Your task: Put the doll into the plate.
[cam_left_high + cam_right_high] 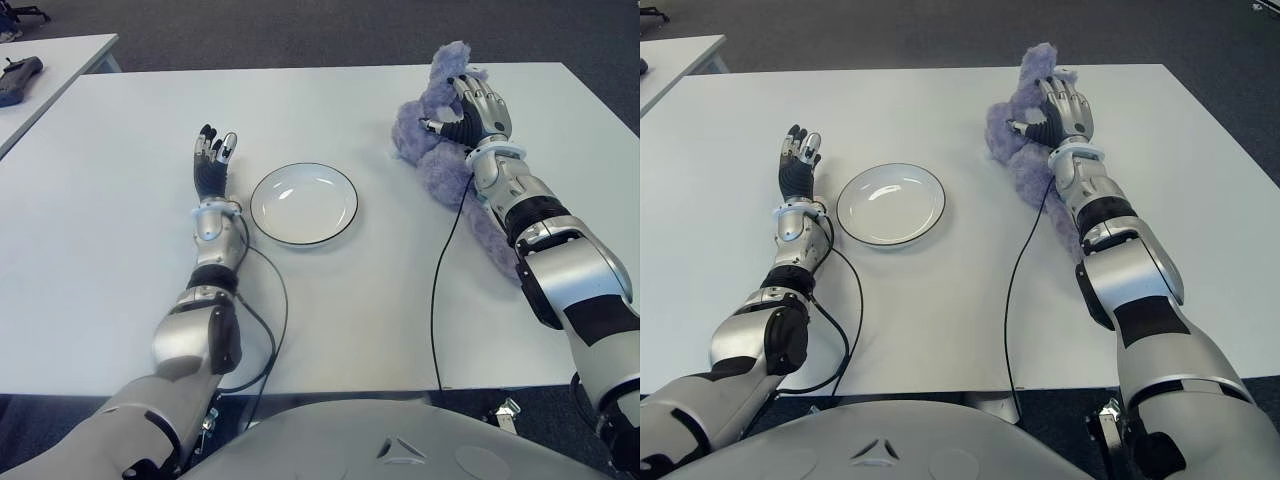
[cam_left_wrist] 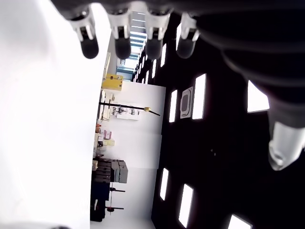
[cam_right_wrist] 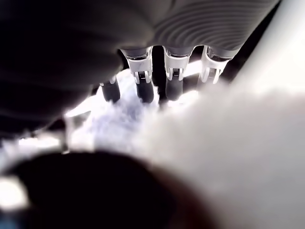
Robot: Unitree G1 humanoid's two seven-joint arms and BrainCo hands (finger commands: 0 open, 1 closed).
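Now right hand (image 1: 470, 112) grips doll (image 1: 430, 150), right of plate (image 1: 303, 204)

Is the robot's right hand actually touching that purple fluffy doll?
Touching. In the right wrist view the fingers sink into the doll's fur, and the left eye view shows the right hand curled over it.

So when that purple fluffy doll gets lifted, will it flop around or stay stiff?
Probably floppy: the doll looks soft and plush, sprawled under the right hand, whose fingers press into its fur. Likely light, unlikely to roll; loose limbs may dangle over the plate.
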